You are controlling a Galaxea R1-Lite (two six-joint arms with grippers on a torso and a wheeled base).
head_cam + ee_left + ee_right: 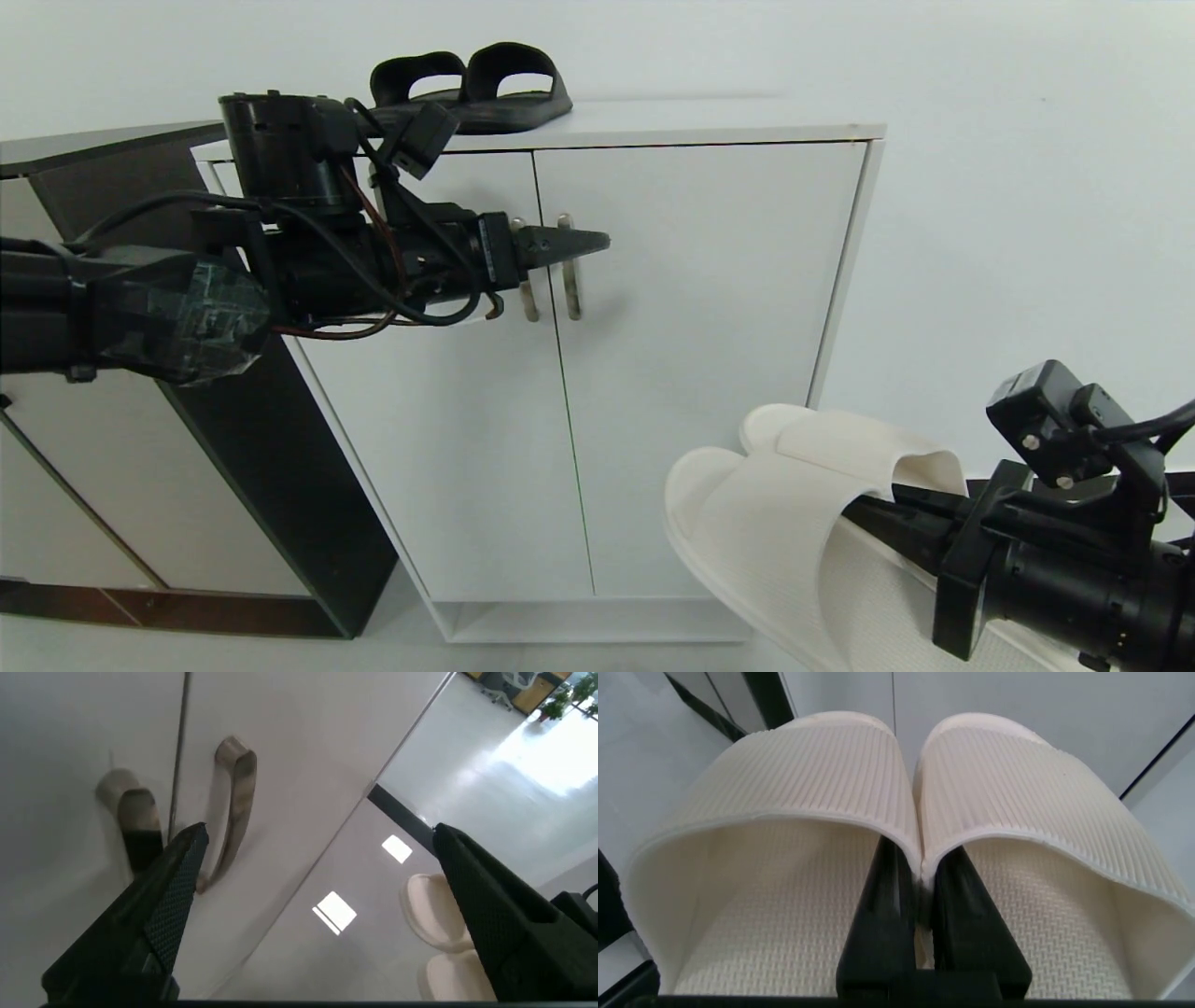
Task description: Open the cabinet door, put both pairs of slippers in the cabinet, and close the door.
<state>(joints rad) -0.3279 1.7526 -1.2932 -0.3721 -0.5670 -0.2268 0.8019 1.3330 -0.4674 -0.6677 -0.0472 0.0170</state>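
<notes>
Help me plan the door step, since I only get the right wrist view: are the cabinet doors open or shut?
Observer: Both cabinet doors are shut.
Operator: Where is the left gripper?
Observer: The left gripper is open, level with the two door handles at the middle seam, and not closed on either.
Operator: My right gripper has the white slippers. Where is the other pair?
Observer: The black slippers lie on top of the cabinet, mostly over the left door.
</notes>
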